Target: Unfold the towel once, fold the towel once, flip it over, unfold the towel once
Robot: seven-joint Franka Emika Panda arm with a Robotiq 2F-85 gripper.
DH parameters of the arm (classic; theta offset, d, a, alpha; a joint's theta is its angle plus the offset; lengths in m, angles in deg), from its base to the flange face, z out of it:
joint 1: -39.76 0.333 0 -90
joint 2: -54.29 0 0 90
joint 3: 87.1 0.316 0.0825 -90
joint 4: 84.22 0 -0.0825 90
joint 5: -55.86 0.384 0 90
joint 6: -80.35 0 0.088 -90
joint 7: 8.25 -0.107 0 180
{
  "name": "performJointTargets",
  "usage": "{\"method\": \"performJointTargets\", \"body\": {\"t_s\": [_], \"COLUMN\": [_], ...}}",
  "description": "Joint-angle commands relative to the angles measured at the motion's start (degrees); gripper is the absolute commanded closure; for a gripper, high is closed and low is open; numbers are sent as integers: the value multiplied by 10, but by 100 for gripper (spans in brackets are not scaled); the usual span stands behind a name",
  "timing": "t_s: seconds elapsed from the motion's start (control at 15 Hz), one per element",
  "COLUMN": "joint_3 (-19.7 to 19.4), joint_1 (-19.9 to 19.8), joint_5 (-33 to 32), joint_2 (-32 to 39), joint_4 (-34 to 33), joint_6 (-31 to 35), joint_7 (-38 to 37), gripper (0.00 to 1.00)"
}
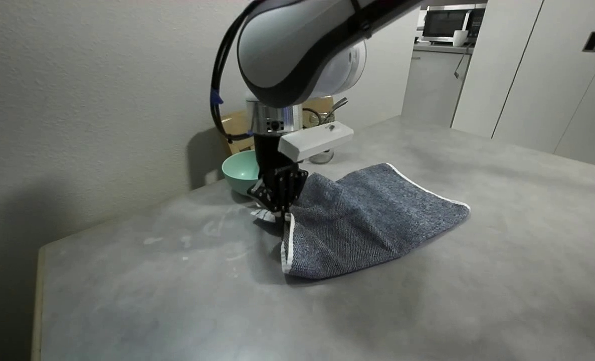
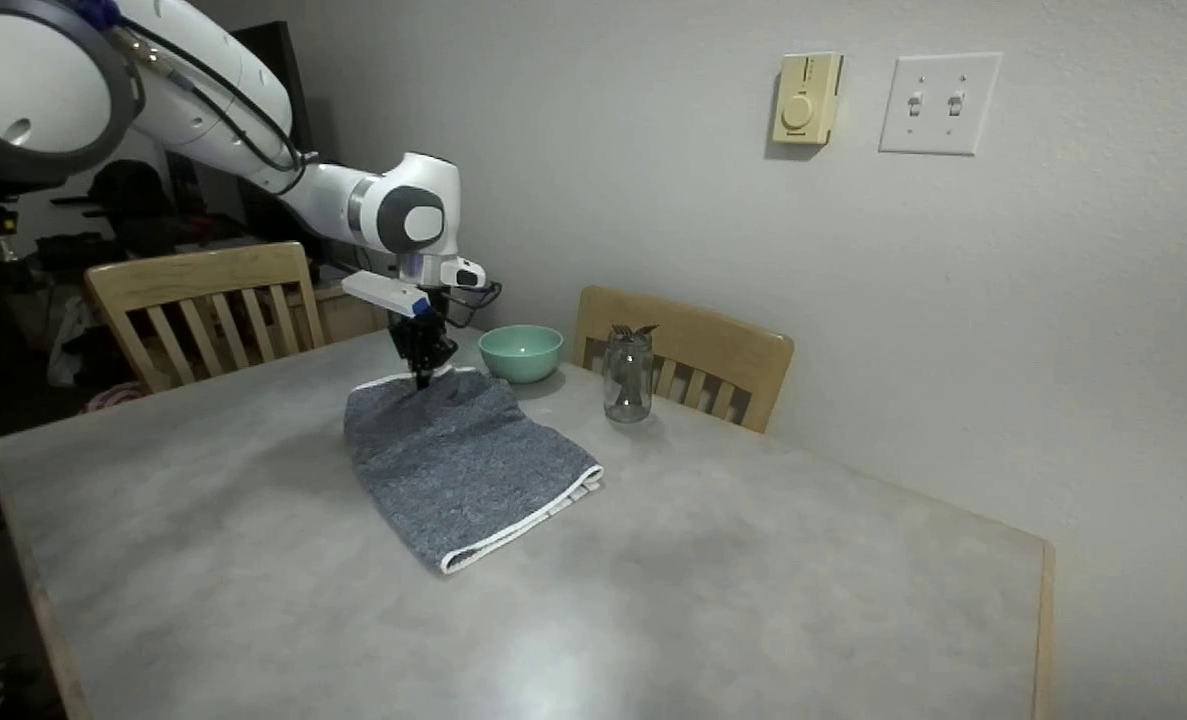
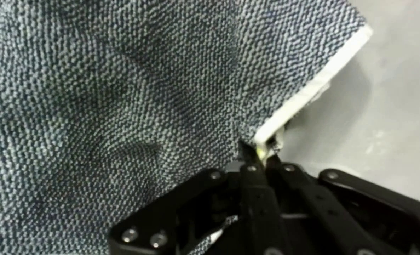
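We see pebbly, matt cloth in the towel [image 3: 132, 99] — its edging [image 3: 313, 85] looks smoother. The tabletop [image 2: 703, 580] is smooth, with a soft sheen. We find the bowl [image 2: 520, 360] glossy, the jar [image 2: 628, 385] clear glass, the chairs [image 2: 203, 270] wooden, the wall [image 1: 102, 100] bumpy and matt — the arm's collar [image 1: 257, 118] polished metal, and shiny screws [image 3: 158, 240] on the gripper [image 3: 261, 154].

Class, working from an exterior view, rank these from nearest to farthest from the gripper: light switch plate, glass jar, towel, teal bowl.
1. Towel: pinched at its edge by the gripper.
2. Teal bowl: on the table, just right of the gripper in the picture.
3. Glass jar: on the table, right of the bowl.
4. Light switch plate: on the wall, upper right.
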State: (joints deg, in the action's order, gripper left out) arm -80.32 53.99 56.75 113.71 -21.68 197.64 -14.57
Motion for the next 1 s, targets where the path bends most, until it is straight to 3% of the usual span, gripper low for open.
{"method": "performJointTargets", "body": {"t_s": [0.0,0.2,0.47,0.93], "joint_3": [51,91,100,44], "joint_1": [-46,-85,-119,-124], "joint_5": [30,53,80,44], "joint_2": [-68,-102,-145,-213], "joint_4": [105,153,205,260], "joint_6": [23,11,-20,-65], "joint_7": [114,209,301,282], "gripper": [98,98,98,98]}}
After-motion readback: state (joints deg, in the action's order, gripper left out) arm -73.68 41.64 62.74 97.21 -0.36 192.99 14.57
